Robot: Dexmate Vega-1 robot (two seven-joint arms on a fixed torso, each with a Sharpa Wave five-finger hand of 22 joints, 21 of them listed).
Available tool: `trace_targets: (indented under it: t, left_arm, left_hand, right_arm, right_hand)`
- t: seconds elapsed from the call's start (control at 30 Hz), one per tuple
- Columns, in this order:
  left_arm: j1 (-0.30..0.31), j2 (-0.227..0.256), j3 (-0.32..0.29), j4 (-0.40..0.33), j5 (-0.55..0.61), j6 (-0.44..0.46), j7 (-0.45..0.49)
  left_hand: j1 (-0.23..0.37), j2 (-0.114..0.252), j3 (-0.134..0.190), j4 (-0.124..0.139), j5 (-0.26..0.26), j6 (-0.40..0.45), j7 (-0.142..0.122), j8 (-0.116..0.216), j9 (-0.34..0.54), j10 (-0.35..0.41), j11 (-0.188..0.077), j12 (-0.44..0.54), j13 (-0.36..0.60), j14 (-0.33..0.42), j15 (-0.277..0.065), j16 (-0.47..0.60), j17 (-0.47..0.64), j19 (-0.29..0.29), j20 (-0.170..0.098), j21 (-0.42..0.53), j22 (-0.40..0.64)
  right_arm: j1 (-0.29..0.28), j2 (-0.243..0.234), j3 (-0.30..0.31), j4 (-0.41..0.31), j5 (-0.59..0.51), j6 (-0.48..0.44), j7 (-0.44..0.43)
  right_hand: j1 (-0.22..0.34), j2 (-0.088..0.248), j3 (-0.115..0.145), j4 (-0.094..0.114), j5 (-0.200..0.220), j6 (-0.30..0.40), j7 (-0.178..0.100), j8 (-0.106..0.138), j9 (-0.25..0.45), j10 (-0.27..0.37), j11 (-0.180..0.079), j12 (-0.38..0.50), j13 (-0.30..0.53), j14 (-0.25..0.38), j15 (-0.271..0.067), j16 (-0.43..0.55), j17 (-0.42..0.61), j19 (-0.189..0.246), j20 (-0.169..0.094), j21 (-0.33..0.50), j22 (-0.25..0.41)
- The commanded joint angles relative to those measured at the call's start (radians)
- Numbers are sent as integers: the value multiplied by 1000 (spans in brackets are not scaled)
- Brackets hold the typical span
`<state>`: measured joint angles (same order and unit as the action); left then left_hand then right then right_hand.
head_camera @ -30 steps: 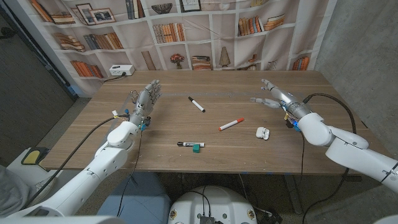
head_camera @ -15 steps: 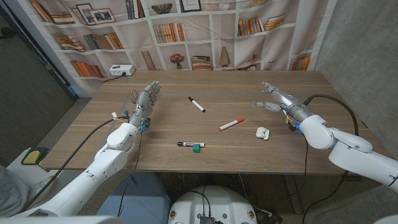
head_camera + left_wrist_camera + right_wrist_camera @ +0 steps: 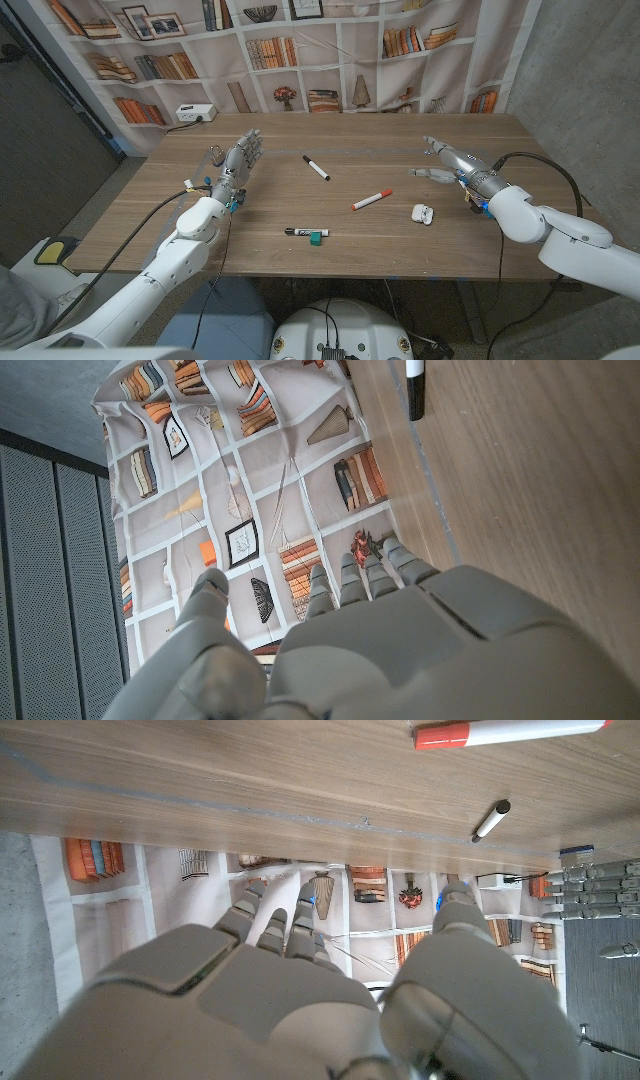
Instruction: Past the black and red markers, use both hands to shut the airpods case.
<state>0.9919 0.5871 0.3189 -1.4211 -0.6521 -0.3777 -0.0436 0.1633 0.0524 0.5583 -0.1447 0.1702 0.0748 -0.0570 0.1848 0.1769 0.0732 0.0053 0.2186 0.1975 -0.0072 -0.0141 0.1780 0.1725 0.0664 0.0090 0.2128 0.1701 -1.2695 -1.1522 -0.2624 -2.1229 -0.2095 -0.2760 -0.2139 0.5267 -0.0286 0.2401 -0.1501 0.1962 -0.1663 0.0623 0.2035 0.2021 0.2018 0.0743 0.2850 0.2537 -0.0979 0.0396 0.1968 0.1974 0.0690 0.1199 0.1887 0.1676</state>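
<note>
A wooden desk (image 3: pixel 300 195) takes up the middle of the head view, and behind it hangs a backdrop printed with bookshelves (image 3: pixel 300 50). A white power strip (image 3: pixel 194 113) sits at the desk's far left corner.

The left hand (image 3: pixel 232 165) is raised over the left part of the desk, its fingers (image 3: pixel 247 142) apart and nearly straight, holding nothing; the left wrist view shows them reaching toward the backdrop. The right hand (image 3: pixel 452 161) is over the right part of the desk, fingers (image 3: pixel 432 144) spread wide and empty, with the thumb set apart from the rest.

A red marker (image 3: pixel 372 200) lies at a slant near the desk's middle, just left of the airpods case. A black marker (image 3: pixel 317 168) lies farther back, between the two hands. Another black marker (image 3: pixel 301 232) lies near the front edge, with a small teal block (image 3: pixel 316 238) touching or just beside it.

The airpods case (image 3: pixel 423 213), white with its lid up, rests on the desk near the right hand, slightly nearer the front edge and clear of the fingers.
</note>
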Motion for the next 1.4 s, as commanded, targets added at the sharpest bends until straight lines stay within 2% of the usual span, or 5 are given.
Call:
trace_targets:
  t: [0.03,0.27,0.5,0.73,1.4]
  left_arm:
    - [-35,-24,16,48,-1,-1,-17]
    - [-53,-33,29,73,10,-1,-21]
    - [-75,-42,39,99,12,0,-36]
    - [-95,-49,44,131,11,-1,-49]
    - [-124,-74,62,185,15,-10,-70]
  left_hand:
    - [12,1,0,-2,1,6,4,1,1,6,2,1,4,-3,4,3,1,5,3,-1,6]
    - [14,2,-1,-2,1,11,6,3,1,12,4,3,4,3,6,5,1,14,6,1,6]
    - [15,3,-1,-2,1,18,9,5,1,17,8,5,4,6,8,6,1,14,7,-1,6]
    - [16,3,-2,-2,1,19,8,5,1,21,5,6,5,8,9,6,1,11,8,-4,6]
    - [18,4,-4,-2,1,22,9,4,1,19,3,5,5,8,7,5,1,9,8,-8,6]
  right_arm:
    - [-7,-26,7,10,6,25,33]
    - [3,-34,1,16,-5,42,44]
    - [27,-46,-18,-5,-25,0,88]
    - [42,-81,-28,-42,-37,-48,149]
    - [53,-125,-51,-88,-34,-114,204]
  right_hand:
    - [1,-2,-1,8,-3,-3,-9,4,2,9,1,4,3,-2,0,7,2,-6,6,1,3]
    - [-6,-7,-6,12,-4,6,-15,8,2,20,-3,8,5,-4,2,7,3,-9,8,0,3]
    - [-8,-9,-8,13,-3,10,-20,9,2,28,-4,10,6,-5,4,8,3,-14,13,-2,3]
    - [-9,-9,-9,13,-2,6,-19,7,2,32,-3,11,7,-6,5,8,2,-20,16,-3,3]
    - [-5,-6,-8,13,0,-10,-23,1,2,25,-8,5,10,-18,11,6,2,-36,21,-6,3]
